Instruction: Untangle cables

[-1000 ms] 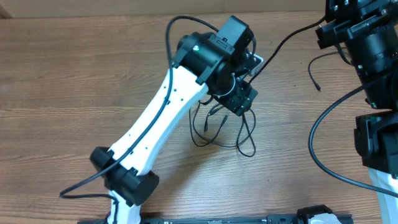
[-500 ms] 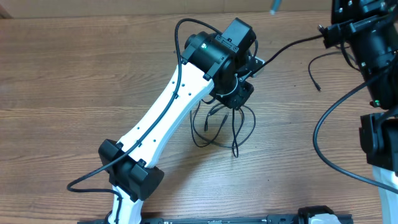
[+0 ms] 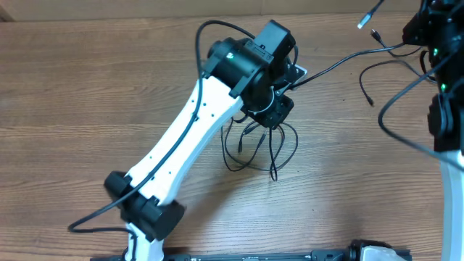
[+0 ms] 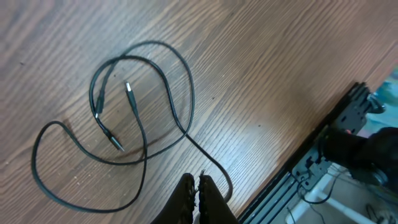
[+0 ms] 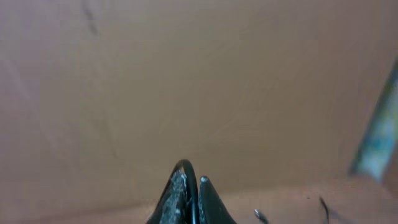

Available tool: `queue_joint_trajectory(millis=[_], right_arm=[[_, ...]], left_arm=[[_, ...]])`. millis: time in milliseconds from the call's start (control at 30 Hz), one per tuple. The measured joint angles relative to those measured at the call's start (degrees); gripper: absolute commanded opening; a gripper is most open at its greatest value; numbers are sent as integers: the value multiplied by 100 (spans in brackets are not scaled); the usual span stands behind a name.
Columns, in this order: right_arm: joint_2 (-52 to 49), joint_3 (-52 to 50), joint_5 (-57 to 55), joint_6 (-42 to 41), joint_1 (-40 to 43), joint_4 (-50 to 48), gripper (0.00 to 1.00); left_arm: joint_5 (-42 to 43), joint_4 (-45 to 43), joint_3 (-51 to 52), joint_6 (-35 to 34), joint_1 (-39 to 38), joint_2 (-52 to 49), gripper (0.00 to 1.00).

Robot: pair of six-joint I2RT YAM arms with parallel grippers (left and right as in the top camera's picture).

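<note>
Although the left end effector [image 4: 198,186] and right end effector [image 5: 191,183] are each clamped on the cables [image 3: 272,159], most loops at six o'clock of the left lie crossed, separation barely begun.

A wooden table [image 3: 87,87] with brown grain filled most of the overhead view, and a pale beige strip [image 3: 109,7] ran along the top edge. A black rail [image 3: 290,256] lay along the bottom edge. In the left wrist view the same rail [image 4: 323,162] crossed the lower right corner beyond the table's edge. The right wrist view showed a flat tan surface [image 5: 186,81] and a blurred bluish-green streak [image 5: 376,134] at the right edge.
</note>
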State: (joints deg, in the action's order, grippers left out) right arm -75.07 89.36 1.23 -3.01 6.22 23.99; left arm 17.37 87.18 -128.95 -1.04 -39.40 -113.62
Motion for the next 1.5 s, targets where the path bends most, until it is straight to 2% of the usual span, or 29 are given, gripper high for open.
queue_joint_trajectory(millis=[433,467,567,633,667,767,967,1067,1333,1500], right_arm=[[-586,2,9,-254,343,1014,4],[-649,2,70,-271,345,1178,8],[-809,2,339,-282,345,1576,36],[-885,2,542,-251,350,1825,69],[-929,0,640,-302,350,1921,81],[-1045,0,826,-289,350,2168,94],[-1121,0,1222,-166,350,2618,98],[-1121,0,2168,459,354,2780,98],[-1121,0,4992,2590,234,3665,98],[-1121,0,5678,3541,-326,3858,99]], left_arm=[[-745,-175,0,-197,-2,1152,4],[-782,-229,0,-245,-2,1226,4],[-876,-446,2,-417,-2,1394,4],[-957,-538,2,-568,-2,1497,4],[-1023,-579,2,-667,-2,1565,4],[-1309,-616,2,-1008,-2,1738,4],[-2107,-621,2,-1849,17,2037,4],[-2503,-616,2,-2297,136,2090,4],[-2900,-472,2,-3359,575,2090,4],[-2940,-428,2,-4240,831,2090,4]])
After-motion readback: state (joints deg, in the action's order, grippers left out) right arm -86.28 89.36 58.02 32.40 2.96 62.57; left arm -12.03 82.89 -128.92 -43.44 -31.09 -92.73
